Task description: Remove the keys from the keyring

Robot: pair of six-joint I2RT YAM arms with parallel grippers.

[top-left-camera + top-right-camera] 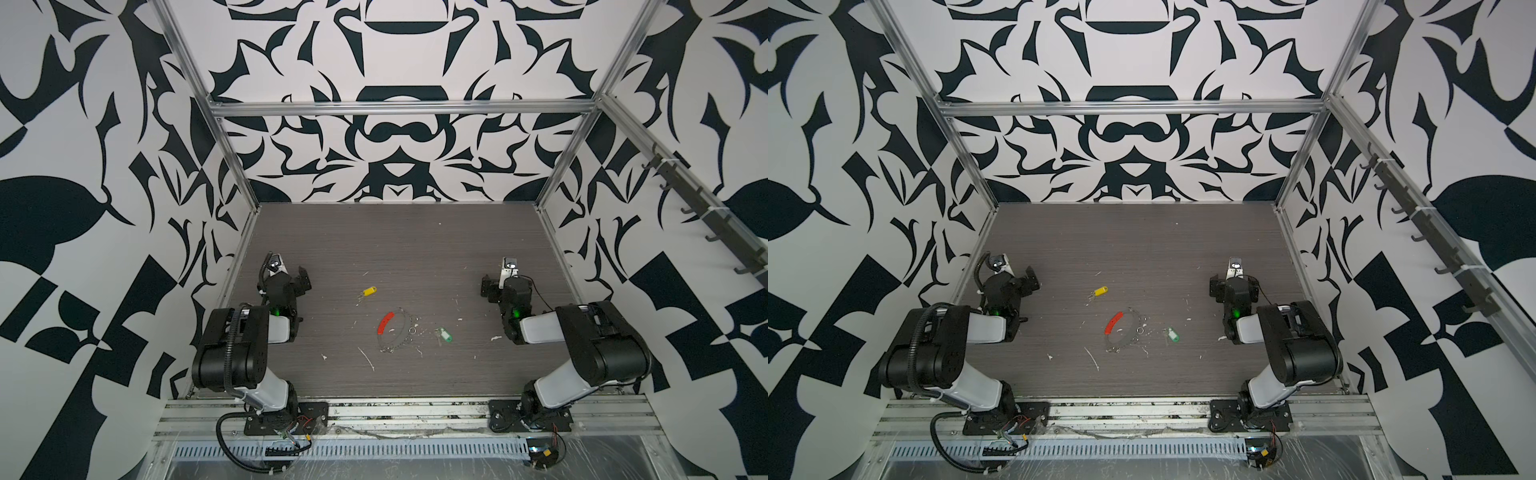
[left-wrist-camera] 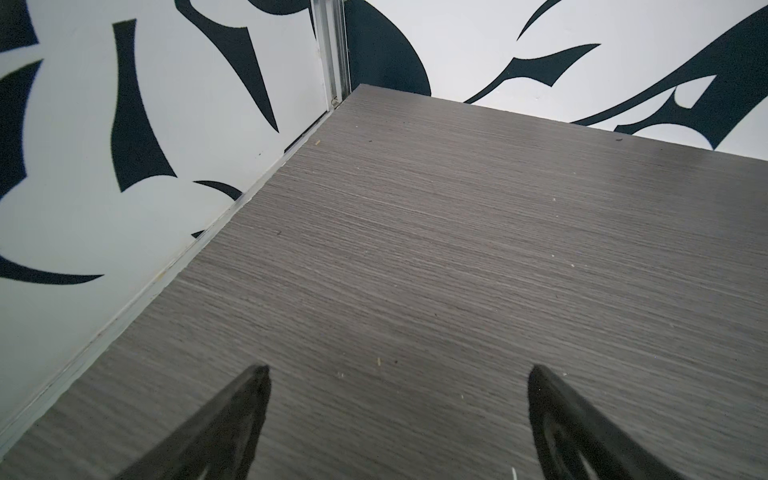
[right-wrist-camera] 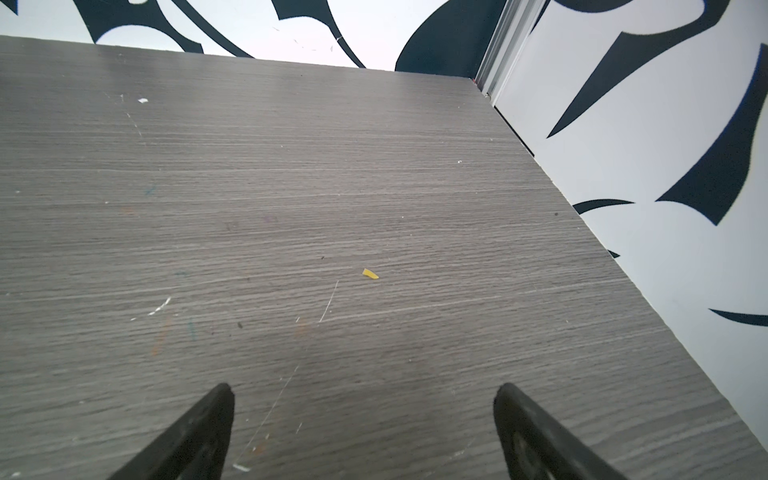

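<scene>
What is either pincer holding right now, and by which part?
Nothing. The left pincer and right pincer both stand open and empty, well apart from the yellow key tag, green key tag and keyring.

Red sleeve (image 1: 385, 323), yellow tag (image 1: 368, 291), green tag (image 1: 445, 335)

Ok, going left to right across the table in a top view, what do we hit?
Open left gripper → small yellow oblong plastic key tag → large red-sleeved dark wire keyring → small green oblong plastic key tag → open right gripper.
</scene>
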